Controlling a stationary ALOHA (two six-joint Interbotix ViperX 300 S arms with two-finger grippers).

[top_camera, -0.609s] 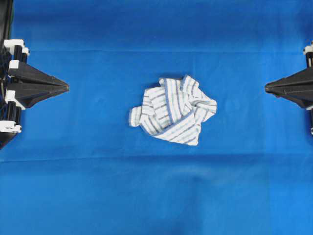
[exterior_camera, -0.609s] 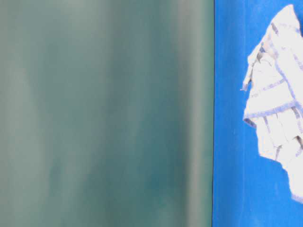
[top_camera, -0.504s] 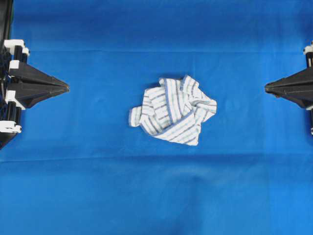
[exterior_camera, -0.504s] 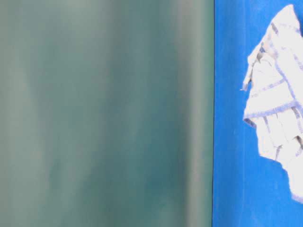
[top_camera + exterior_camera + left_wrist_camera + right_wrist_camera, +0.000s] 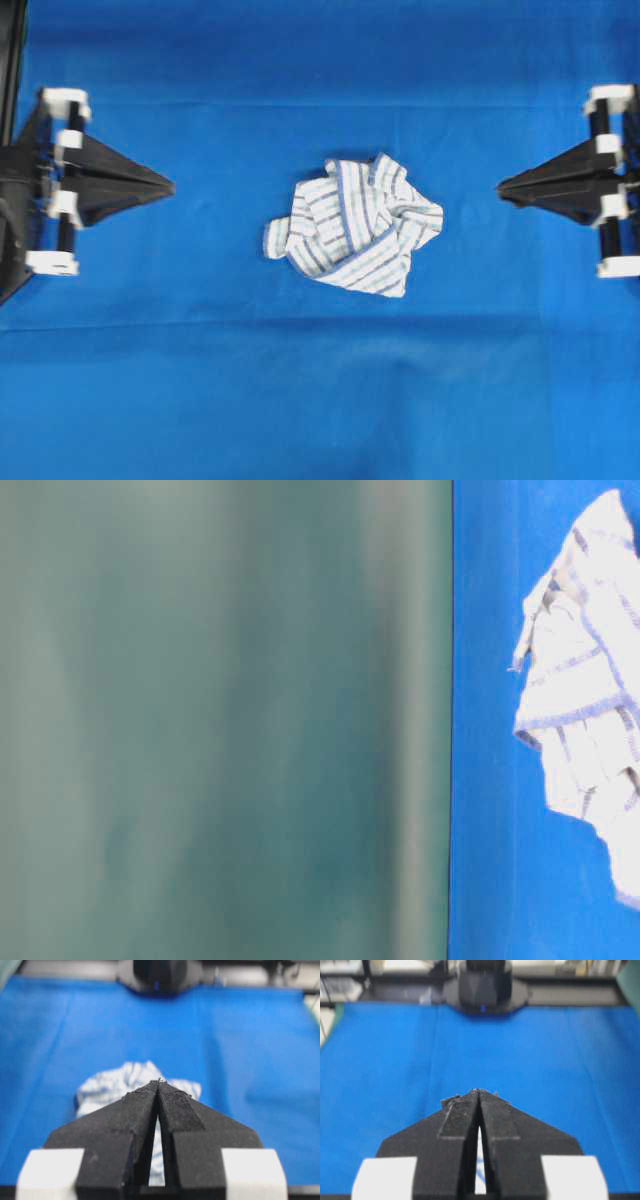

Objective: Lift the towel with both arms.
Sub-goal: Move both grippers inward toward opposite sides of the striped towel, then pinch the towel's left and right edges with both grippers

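A: How is the towel (image 5: 354, 238) seen?

B: It is seen crumpled into a loose heap, white with blue and grey stripes, folds piled over one another, on the blue table cover (image 5: 320, 400). It is found between the two grippers, well apart from each, straight ahead of their tips.

A: And the grippers?

B: The left gripper (image 5: 170, 186) is pressed shut, fingertips met, nothing held. The right gripper (image 5: 501, 186) is likewise closed on nothing, pointed toward the towel.

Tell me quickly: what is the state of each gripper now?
Left gripper: closed, holding nothing.
Right gripper: closed, holding nothing.
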